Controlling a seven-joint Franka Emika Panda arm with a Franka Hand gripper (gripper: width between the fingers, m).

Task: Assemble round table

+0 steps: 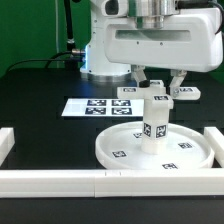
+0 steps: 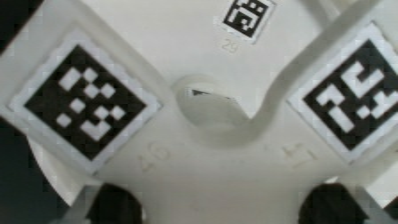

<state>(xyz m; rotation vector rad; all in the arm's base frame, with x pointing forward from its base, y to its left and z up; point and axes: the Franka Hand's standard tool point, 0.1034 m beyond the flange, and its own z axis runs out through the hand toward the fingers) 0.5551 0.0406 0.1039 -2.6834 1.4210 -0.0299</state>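
Note:
The large round disc (image 1: pixel 120 150) lies flat on the table near the front rail. The short post (image 1: pixel 155 125) stands upright at its centre. My gripper (image 1: pixel 160 86) holds the cross-shaped piece (image 1: pixel 127 93) level right over the post's top; I cannot tell whether they touch. In the wrist view the cross-shaped piece (image 2: pixel 214 120) fills most of the picture, with tags on its arms. My gripper (image 2: pixel 226 205) is shut on it, and the dark fingertips (image 2: pixel 116 205) sit on either side of its middle. Part of the disc shows in the wrist view.
The marker board (image 1: pixel 88 107) lies flat behind the disc, toward the exterior view's left. White border rails run along the front (image 1: pixel 100 182) and up both sides (image 1: pixel 5 145). The robot's white base (image 1: pixel 110 45) stands at the back.

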